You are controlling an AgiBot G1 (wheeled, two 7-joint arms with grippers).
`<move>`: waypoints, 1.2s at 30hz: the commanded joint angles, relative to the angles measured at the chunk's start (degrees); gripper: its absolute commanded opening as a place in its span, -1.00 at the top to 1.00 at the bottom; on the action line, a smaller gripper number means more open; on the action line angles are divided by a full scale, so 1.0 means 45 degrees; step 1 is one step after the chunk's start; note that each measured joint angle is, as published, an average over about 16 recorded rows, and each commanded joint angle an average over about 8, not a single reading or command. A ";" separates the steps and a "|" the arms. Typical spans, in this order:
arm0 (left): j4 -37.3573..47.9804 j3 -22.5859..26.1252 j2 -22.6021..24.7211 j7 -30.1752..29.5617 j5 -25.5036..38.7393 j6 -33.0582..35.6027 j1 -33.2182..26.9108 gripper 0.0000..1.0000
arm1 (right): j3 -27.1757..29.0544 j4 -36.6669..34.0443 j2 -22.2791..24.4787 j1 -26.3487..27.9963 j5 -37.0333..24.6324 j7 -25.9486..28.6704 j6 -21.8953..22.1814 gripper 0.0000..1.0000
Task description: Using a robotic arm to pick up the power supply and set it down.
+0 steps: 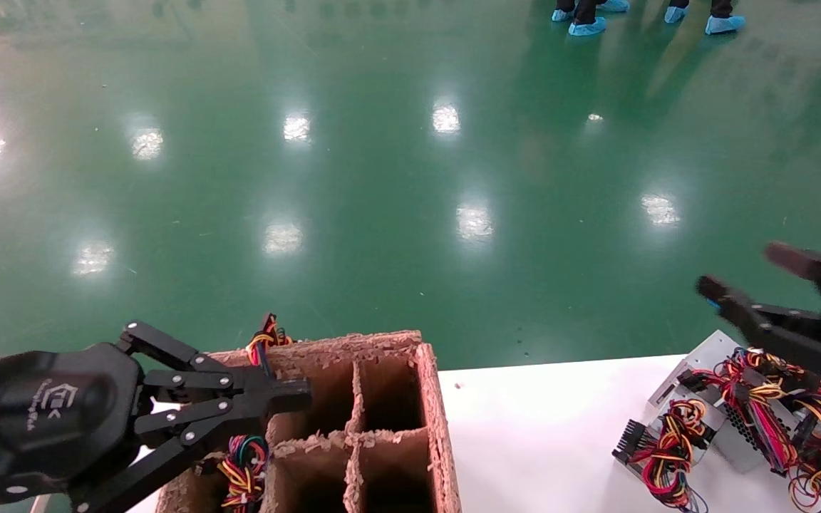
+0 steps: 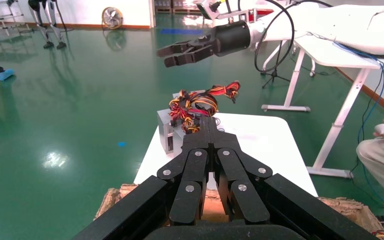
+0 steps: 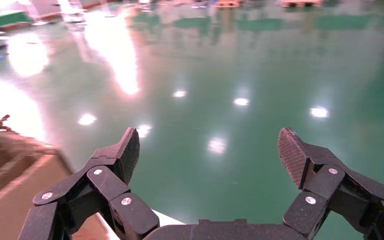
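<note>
Right gripper (image 1: 742, 274): black linkage fingers spread wide, nothing between them. It hangs in the air above the right end of the white table (image 1: 539, 427), over the pile of power units, touching none. In the right wrist view the two ribbed fingertips (image 3: 130, 150) stand far apart with only green floor between them. The left wrist view shows the same gripper (image 2: 167, 56) farther off, on a white-cased arm (image 2: 330, 22), above the wire bundles.

Power supply (image 1: 695, 377): small silver-grey metal box with a perforated side, lying on the table under the right gripper, not gripped. Red, yellow and black wires (image 1: 670, 445) spill from it toward a black multi-pin plug (image 1: 628, 436) near the table's front. More tangled units lie against it on the right; I cannot tell where one ends and the next begins.

Left gripper (image 1: 300, 395): black, white logo on its body, fingers closed together, empty, resting over the brown pressed-fibre crate (image 1: 389, 420) with square compartments at the table's left end. Coloured wire bundles (image 1: 243, 470) sit in a compartment on the crate's left side.

Glossy green floor (image 1: 382, 178) beyond; blue shoe covers (image 1: 587, 27) at the far edge.
</note>
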 commanded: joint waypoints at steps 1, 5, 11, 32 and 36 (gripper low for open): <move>0.0000 0.0000 0.0000 0.0000 0.0000 0.0000 0.0000 -0.81 | -0.0469 -0.0037 -0.0010 0.0489 0.0128 -0.0066 -0.0404 -1.00; 0.0000 0.0001 -0.0001 0.0001 -0.0001 -0.0001 0.0000 -1.00 | -0.1393 -0.0109 -0.0029 0.1450 0.0379 -0.0197 -0.1200 -1.00; 0.0000 0.0003 -0.0001 0.0001 -0.0002 -0.0001 -0.0001 -1.00 | -0.2791 -0.0218 -0.0058 0.2907 0.0759 -0.0394 -0.2406 -1.00; 0.0000 0.0008 -0.0003 0.0004 -0.0005 -0.0003 -0.0002 -1.00 | -0.7545 -0.0588 -0.0158 0.7859 0.2053 -0.1066 -0.6504 -1.00; 0.0002 0.0008 -0.0004 0.0005 -0.0006 -0.0005 -0.0001 -1.00 | -0.8226 -0.0639 -0.0170 0.8580 0.2239 -0.1165 -0.7092 -1.00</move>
